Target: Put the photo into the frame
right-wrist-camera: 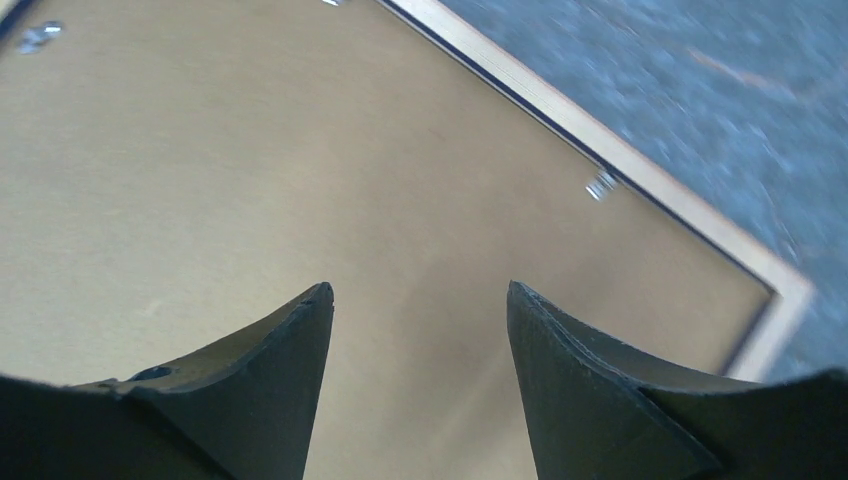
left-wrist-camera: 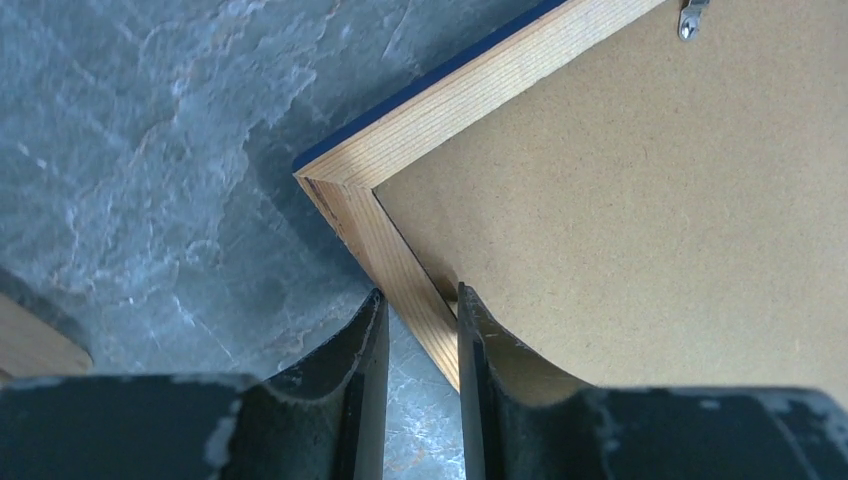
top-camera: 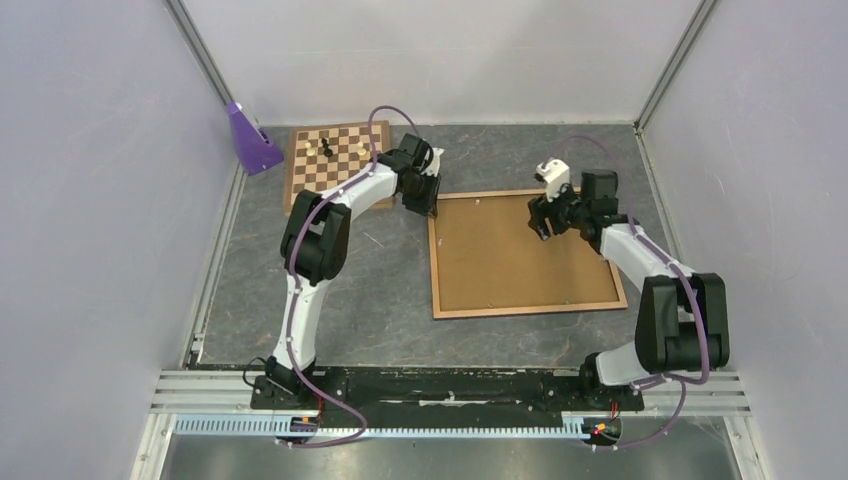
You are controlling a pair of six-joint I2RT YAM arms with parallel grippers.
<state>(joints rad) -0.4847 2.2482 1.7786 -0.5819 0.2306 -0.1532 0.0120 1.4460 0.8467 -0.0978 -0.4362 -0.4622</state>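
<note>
Grey stone-look table [top-camera: 380,300] — frame [top-camera: 530,309] lying back-up, chessboard [top-camera: 335,160], purple wedge [top-camera: 250,140] far-left

Arms, pair: left arm [top-camera: 318,240], right arm [top-camera: 660,290]. White link shells, black joint housings, black bases. One lilac cable [top-camera: 289,320] per arm, trailing back from the jaws. Jaws matt black, curved, tapering (left pair scuffed grey behind the tips). One white block [top-camera: 553,172] just behind right jaws.

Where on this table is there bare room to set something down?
Bare table lies between the left arm and the left rail of the frame, and in the strip between its near rail and the arms' bases. Crowded: the far left, where chessboard, left gripper and frame corner meet.
</note>
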